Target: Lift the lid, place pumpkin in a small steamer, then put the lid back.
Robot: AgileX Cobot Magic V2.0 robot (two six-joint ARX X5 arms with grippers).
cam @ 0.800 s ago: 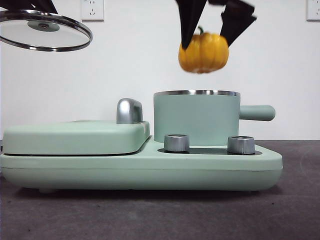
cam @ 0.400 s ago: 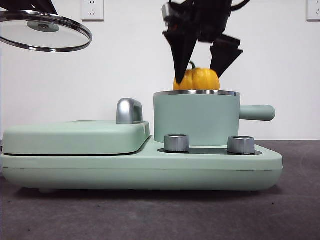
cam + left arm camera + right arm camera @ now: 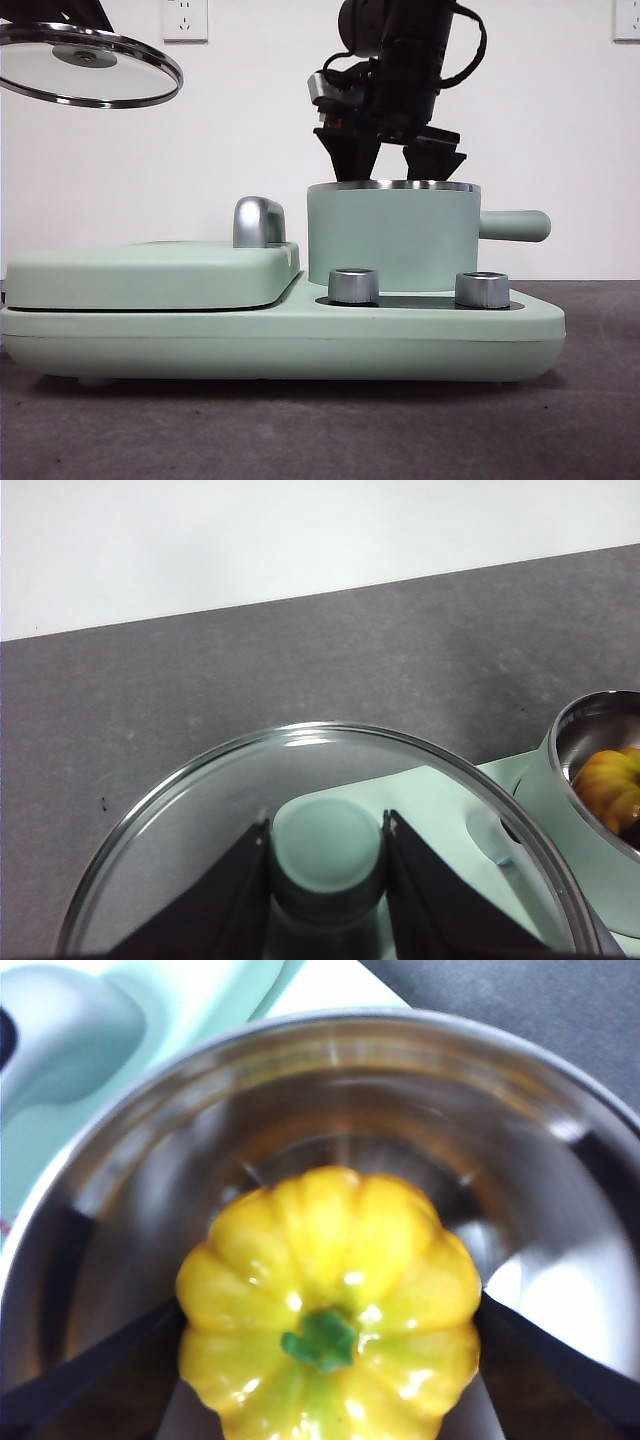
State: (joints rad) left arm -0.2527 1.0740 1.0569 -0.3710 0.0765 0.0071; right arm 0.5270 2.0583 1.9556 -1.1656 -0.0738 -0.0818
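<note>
The mint-green small steamer (image 3: 392, 235) stands on the right of the cooker base. My right gripper (image 3: 395, 165) reaches down into it from above. In the right wrist view the yellow-orange pumpkin (image 3: 325, 1250) sits low inside the steel pot (image 3: 330, 1030), with my right gripper (image 3: 330, 1300) shut on its two sides. The pot wall hides the pumpkin in the front view. At the top left the glass lid (image 3: 90, 85) hangs high in the air. My left gripper (image 3: 326, 825) is shut on the lid's (image 3: 180, 830) mint-green knob. The left wrist view also catches the pumpkin (image 3: 610, 785) inside the steamer (image 3: 600, 730).
The wide flat griddle cover (image 3: 150, 275) with its chrome handle (image 3: 258, 222) fills the left of the cooker base (image 3: 280, 345). Two steel knobs (image 3: 353, 285) (image 3: 482, 289) stand in front of the pot. The pot's side handle (image 3: 515, 225) sticks out to the right.
My right gripper has come down with the pumpkin from above the steamer into it, so the pumpkin has dropped out of sight in the front view. The lid has stayed in place.
</note>
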